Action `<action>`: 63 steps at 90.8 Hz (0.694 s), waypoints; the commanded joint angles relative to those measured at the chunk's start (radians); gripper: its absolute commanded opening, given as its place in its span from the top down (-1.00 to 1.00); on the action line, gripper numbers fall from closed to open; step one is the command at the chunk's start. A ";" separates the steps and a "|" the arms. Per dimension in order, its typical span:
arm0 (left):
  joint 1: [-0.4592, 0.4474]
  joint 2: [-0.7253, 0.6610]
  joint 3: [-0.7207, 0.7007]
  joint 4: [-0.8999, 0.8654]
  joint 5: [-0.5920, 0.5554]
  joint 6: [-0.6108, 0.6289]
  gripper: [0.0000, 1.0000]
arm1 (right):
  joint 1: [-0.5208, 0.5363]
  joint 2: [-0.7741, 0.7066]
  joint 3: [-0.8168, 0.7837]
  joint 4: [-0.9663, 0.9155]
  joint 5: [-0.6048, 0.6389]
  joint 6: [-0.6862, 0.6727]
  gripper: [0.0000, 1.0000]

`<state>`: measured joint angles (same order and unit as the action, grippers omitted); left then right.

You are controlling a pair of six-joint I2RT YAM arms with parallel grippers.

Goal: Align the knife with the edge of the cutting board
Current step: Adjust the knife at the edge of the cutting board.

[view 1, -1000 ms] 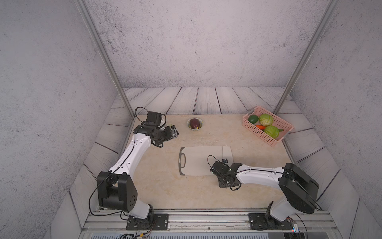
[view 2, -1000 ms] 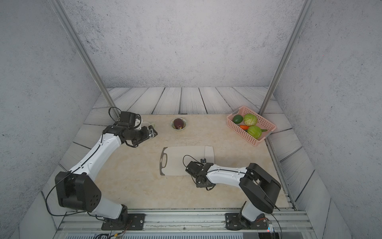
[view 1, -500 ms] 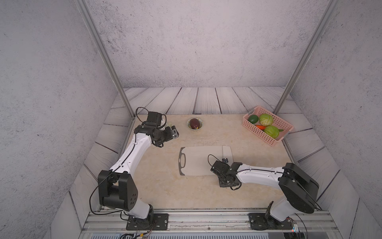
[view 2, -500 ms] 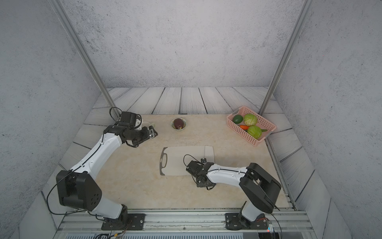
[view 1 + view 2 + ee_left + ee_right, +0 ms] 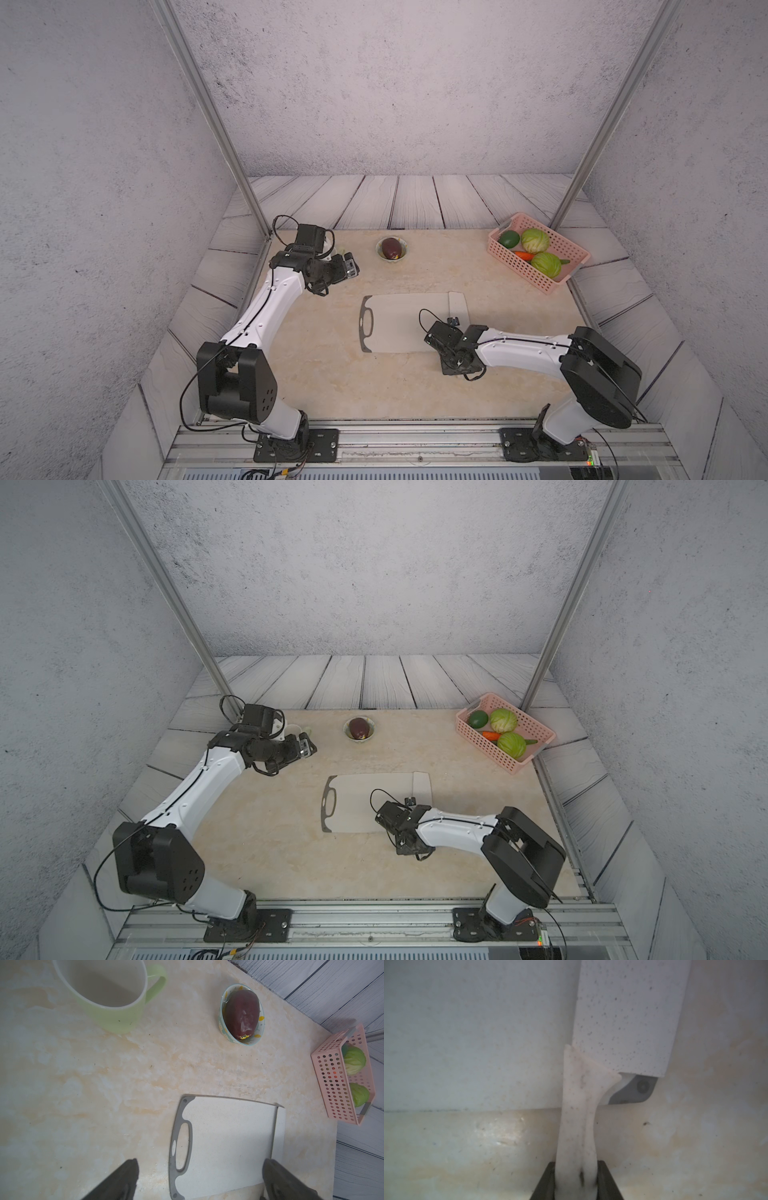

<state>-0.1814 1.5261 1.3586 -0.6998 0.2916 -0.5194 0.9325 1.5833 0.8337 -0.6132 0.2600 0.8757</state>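
Free room, obstacles
Front strip of the table (image 5: 374, 386) is bare; the cutting board (image 5: 399, 324) fills the middle; mug (image 5: 112, 1016), bowl (image 5: 222, 1026) and pink basket (image 5: 519, 270) stand along the back edge.

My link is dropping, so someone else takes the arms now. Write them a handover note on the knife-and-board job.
Right gripper: shut on the handle of the knife, low at the table.
Left gripper: open, empty, near the green mug, off the board.
The blade lies flat over the end of the cutting board opposite the handle slot, roughly parallel to that edge; the handle juts past the board's near side.
Done: knife brought to the edge.
Left: check alignment, release, withdraw.
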 commanded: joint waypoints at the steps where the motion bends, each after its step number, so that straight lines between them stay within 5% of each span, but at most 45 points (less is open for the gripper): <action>1: -0.003 0.009 0.012 -0.007 -0.009 0.014 -0.97 | -0.007 -0.007 -0.011 -0.003 -0.010 -0.013 0.51; 63: -0.003 0.009 0.013 -0.007 -0.010 0.015 -0.97 | -0.007 0.004 0.016 0.000 -0.021 -0.018 0.55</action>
<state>-0.1814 1.5261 1.3586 -0.6998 0.2916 -0.5194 0.9298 1.5833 0.8352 -0.6128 0.2543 0.8631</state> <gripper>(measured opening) 0.984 0.297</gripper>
